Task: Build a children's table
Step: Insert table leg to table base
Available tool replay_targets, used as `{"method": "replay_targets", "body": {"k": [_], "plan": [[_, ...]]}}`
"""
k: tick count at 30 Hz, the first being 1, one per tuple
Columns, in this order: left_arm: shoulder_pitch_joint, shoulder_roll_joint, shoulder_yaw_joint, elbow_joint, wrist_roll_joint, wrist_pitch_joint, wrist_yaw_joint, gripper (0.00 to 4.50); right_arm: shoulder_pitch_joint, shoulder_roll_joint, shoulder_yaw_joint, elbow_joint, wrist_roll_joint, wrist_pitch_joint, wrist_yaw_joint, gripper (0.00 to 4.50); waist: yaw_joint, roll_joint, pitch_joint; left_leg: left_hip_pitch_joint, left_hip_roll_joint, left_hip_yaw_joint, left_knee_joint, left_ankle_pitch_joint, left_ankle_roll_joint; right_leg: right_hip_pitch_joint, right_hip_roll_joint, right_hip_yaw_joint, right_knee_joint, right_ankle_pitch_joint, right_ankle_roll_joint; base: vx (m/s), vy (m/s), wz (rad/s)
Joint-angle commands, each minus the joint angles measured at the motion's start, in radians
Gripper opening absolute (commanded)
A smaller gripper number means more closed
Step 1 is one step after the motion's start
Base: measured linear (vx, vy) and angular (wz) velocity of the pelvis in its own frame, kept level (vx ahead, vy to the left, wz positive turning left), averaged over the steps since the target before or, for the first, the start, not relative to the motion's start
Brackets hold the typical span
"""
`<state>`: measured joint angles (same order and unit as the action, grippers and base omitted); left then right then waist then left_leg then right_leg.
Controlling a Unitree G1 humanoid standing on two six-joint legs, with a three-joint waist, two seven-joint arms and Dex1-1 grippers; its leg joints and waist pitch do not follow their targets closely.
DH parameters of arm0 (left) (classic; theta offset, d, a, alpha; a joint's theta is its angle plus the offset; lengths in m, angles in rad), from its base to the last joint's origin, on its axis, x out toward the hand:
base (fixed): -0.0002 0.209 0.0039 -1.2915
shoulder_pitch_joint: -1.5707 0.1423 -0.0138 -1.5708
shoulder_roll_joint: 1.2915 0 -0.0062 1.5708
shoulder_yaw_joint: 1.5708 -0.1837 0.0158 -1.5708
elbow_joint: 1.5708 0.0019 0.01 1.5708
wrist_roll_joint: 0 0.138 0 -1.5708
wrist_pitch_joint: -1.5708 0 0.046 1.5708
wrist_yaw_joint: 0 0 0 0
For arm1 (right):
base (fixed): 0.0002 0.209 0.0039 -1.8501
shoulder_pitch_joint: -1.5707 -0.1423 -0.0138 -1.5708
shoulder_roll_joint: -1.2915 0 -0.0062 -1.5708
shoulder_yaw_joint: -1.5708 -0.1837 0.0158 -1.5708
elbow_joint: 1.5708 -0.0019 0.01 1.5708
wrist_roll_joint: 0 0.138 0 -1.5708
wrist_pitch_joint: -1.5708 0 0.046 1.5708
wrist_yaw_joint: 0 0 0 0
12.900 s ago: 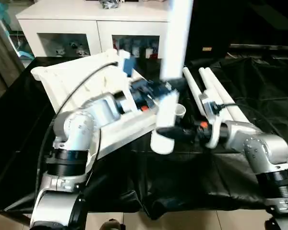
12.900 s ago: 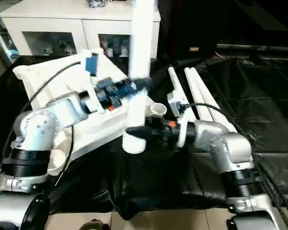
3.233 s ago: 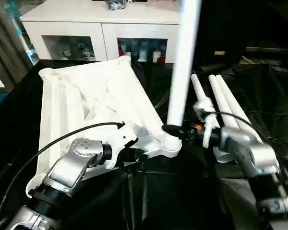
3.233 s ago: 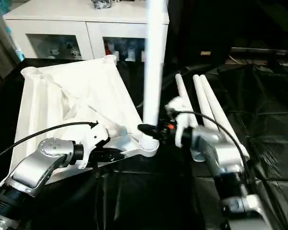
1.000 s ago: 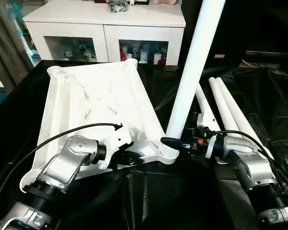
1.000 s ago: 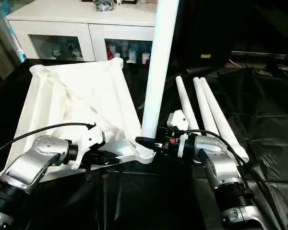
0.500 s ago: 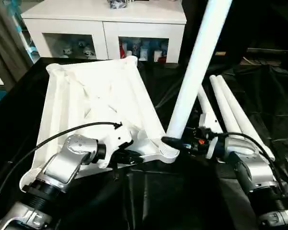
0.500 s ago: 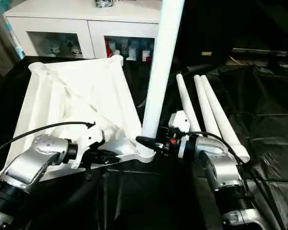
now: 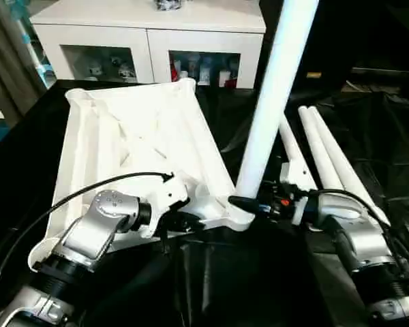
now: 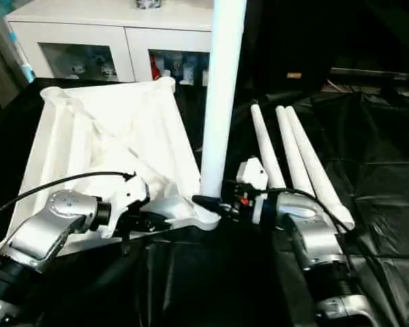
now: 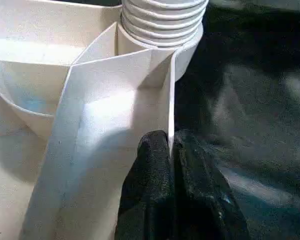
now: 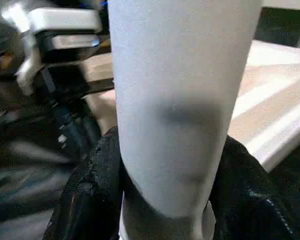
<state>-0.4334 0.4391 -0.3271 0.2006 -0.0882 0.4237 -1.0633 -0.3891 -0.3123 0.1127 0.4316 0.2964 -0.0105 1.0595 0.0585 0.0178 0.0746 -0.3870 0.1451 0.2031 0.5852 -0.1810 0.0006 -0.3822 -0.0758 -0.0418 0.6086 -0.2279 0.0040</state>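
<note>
One leg (image 9: 273,102) standing almost upright in the near corner socket (image 9: 235,214) of the upturned tabletop (image 9: 133,146), three spare legs (image 9: 324,160) lying side by side on the black cloth (image 9: 211,286) just to the right. Straighter now than half a second ago, when tilted further right at the top; nearer plumb, so probably seating into the socket rather than binding. Threaded foot (image 11: 162,20) still showing several turns above the socket rim. Right gripper (image 12: 165,200) clamped round the leg's lower end, one black finger on each side. Left gripper (image 11: 171,165) pinched narrow on a thin rib of the tabletop beside the socket, steadying it. Against the view from nearly thirteen seconds back: tabletop then turned at another angle with the leg held off it in the air; still lying flat, underside up, leg now in place. Three sockets yet unfilled.
</note>
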Motion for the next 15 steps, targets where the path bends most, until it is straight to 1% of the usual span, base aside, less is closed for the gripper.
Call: {"method": "replay_targets", "body": {"k": [1, 2, 3, 4, 5, 6, 7, 8, 9, 10, 11, 12, 13, 14, 15], "plan": [[-0.061, -0.035, 0.041, -0.005, -0.003, 0.015, 0.063, 0.00, 0.045, 0.017, 0.040, 0.125, -0.109, 0.035, -0.097, 1.89, -0.005, 0.005, -0.026, 0.033, 0.100, -0.065, -0.107, -0.495, -0.065, -0.007, -0.097, 0.060, -0.108, -0.479, -0.185, 0.000, 0.000, 0.00], [-0.090, -0.062, 0.054, 0.039, 0.020, 0.036, 0.130, 0.00, 0.042, 0.043, 0.039, 0.149, -0.129, 0.021, -0.160, 1.88, -0.008, 0.003, -0.024, 0.036, 0.098, -0.067, -0.106, -0.522, -0.075, -0.009, -0.098, 0.059, -0.112, -0.518, -0.171, 0.000, 0.000, 0.00], [-0.090, -0.062, 0.054, 0.039, 0.020, 0.036, 0.130, 0.00, 0.042, 0.043, 0.039, 0.149, -0.129, 0.021, -0.160, 1.88, -0.008, 0.005, -0.024, 0.036, 0.098, -0.069, -0.107, -0.530, -0.080, -0.011, -0.099, 0.060, -0.113, -0.529, -0.166, 0.000, 0.000, 0.00], [-0.121, -0.092, 0.067, 0.082, 0.036, 0.051, 0.194, 0.00, 0.026, 0.075, 0.031, 0.187, -0.141, 0.026, -0.234, 1.88, -0.011, 0.003, -0.023, 0.037, 0.097, -0.072, -0.107, -0.543, -0.084, -0.011, -0.101, 0.059, -0.117, -0.546, -0.158, 0.000, 0.000, 0.00], [-0.126, -0.097, 0.068, 0.088, 0.038, 0.054, 0.203, 0.00, 0.022, 0.081, 0.029, 0.194, -0.141, 0.028, -0.245, 1.88, -0.014, 0.004, -0.023, 0.035, 0.096, -0.075, -0.109, -0.549, -0.090, -0.009, -0.100, 0.056, -0.115, -0.549, -0.153, 0.000, 0.000, 0.00], [-0.146, -0.118, 0.074, 0.114, 0.046, 0.064, 0.240, 0.00, 0.007, 0.104, 0.023, 0.227, -0.144, 0.035, -0.292, 1.88, -0.015, 0.008, -0.024, 0.034, 0.096, -0.077, -0.111, -0.553, -0.093, -0.007, -0.099, 0.054, -0.114, -0.540, -0.152, 0.000, 0.000, 0.00], [-0.169, -0.143, 0.076, 0.141, 0.055, 0.072, 0.280, 0.00, -0.017, 0.127, 0.020, 0.269, -0.153, 0.039, -0.344, 1.88, -0.017, 0.013, -0.025, 0.037, 0.096, -0.076, -0.115, -0.560, -0.099, -0.008, -0.096, 0.052, -0.115, -0.516, -0.152, 0.000, 0.000, 0.00], [-0.186, -0.165, 0.079, 0.161, 0.061, 0.084, 0.313, 0.00, -0.039, 0.146, 0.017, 0.306, -0.160, 0.043, -0.387, 1.88, -0.022, 0.014, -0.024, 0.039, 0.095, -0.077, -0.116, -0.582, -0.108, -0.009, -0.095, 0.049, -0.115, -0.497, -0.159, 0.000, 0.000, 0.00], [-0.206, -0.193, 0.082, 0.186, 0.067, 0.098, 0.355, 0.00, -0.066, 0.166, 0.013, 0.349, -0.168, 0.043, -0.439, 1.88, -0.028, 0.012, -0.023, 0.039, 0.093, -0.077, -0.117, -0.599, -0.113, -0.011, -0.093, 0.047, -0.116, -0.486, -0.163, 0.000, 0.000, 0.00], [-0.227, -0.220, 0.084, 0.213, 0.077, 0.107, 0.400, 0.00, -0.095, 0.188, 0.004, 0.395, -0.171, 0.043, -0.492, 1.88, -0.028, 0.019, -0.022, 0.041, 0.093, -0.080, -0.119, -0.616, -0.117, -0.009, -0.095, 0.046, -0.118, -0.484, -0.160, 0.000, 0.000, 0.00], [-0.246, -0.244, 0.083, 0.240, 0.087, 0.111, 0.436, 0.00, -0.122, 0.208, -0.010, 0.436, -0.171, 0.044, -0.537, 1.88, -0.031, 0.020, -0.020, 0.042, 0.093, -0.079, -0.120, -0.631, -0.118, -0.012, -0.094, 0.045, -0.120, -0.485, -0.161, 0.000, 0.000, 0.00], [-0.246, -0.244, 0.083, 0.240, 0.087, 0.111, 0.436, 0.00, -0.122, 0.208, -0.010, 0.436, -0.171, 0.044, -0.537, 1.88, -0.035, 0.016, -0.019, 0.040, 0.091, -0.082, -0.121, -0.654, -0.120, -0.009, -0.092, 0.040, -0.122, -0.494, -0.155, 0.000, 0.000, 0.00], [-0.265, -0.270, 0.082, 0.267, 0.096, 0.114, 0.471, 0.00, -0.147, 0.227, -0.022, 0.472, -0.170, 0.043, -0.578, 1.88, -0.034, 0.017, -0.018, 0.043, 0.090, -0.082, -0.121, -0.667, -0.119, -0.011, -0.092, 0.039, -0.124, -0.507, -0.150, 0.000, 0.000, 0.00], [-0.300, -0.322, 0.078, 0.320, 0.115, 0.110, 0.536, 0.00, -0.194, 0.260, -0.042, 0.528, -0.175, 0.040, -0.649, 1.88, -0.036, 0.018, -0.014, 0.055, 0.086, -0.084, -0.119, -0.716, -0.119, -0.022, -0.092, 0.036, -0.135, -0.561, -0.129, 0.000, 0.000, 0.00], [-0.301, -0.323, 0.078, 0.321, 0.115, 0.110, 0.537, 0.00, -0.195, 0.261, -0.042, 0.529, -0.175, 0.040, -0.650, 1.88, -0.036, 0.018, -0.014, 0.055, 0.086, -0.084, -0.119, -0.716, -0.119, -0.022, -0.092, 0.036, -0.135, -0.561, -0.129, 0.000, 0.000, 0.00]]}}
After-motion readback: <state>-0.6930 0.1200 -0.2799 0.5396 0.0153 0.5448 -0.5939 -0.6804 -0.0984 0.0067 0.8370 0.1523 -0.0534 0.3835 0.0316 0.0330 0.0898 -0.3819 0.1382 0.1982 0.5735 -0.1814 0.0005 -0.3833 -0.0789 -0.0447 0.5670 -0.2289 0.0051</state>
